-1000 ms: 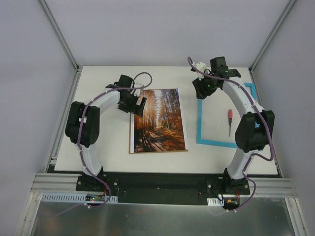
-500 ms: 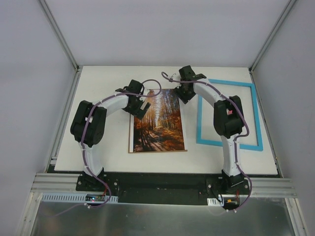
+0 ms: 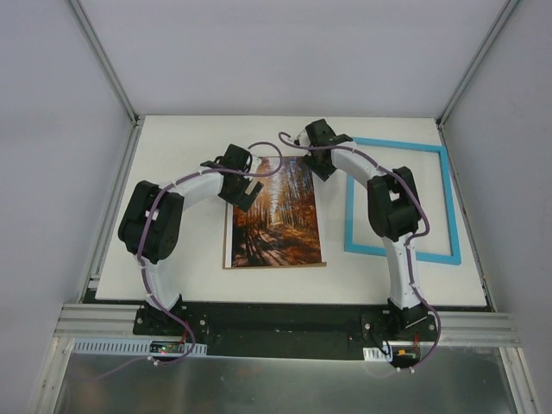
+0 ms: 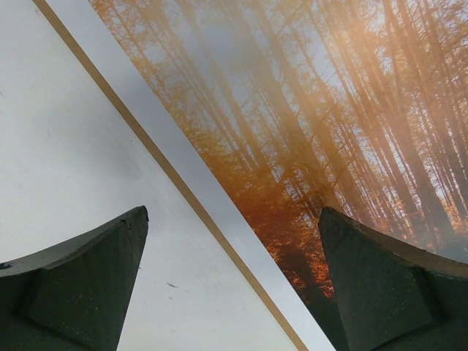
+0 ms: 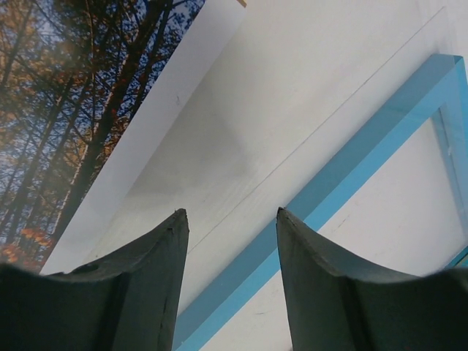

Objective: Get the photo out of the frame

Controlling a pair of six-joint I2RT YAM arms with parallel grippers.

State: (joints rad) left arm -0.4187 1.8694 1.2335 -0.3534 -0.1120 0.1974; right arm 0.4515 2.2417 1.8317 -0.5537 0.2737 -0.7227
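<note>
Two corners of photo point(image 3: 276, 216) hidden under the hands, left hand point(image 4: 234, 212) wide open over its edge, right hand point(image 5: 230, 213) parted, empty, beside frame point(image 3: 449, 207)

white arms point(image 3: 194, 181), black joints point(image 3: 392, 207), purple cables point(image 3: 264, 147)

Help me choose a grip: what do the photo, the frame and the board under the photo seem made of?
The photo: glossy paper print, judging by its sheen and thin white border. The frame: smooth turquoise finish, painted wood or plastic; cannot tell which. The board: only a thin tan edge shows, probably cardboard or fibreboard.
</note>
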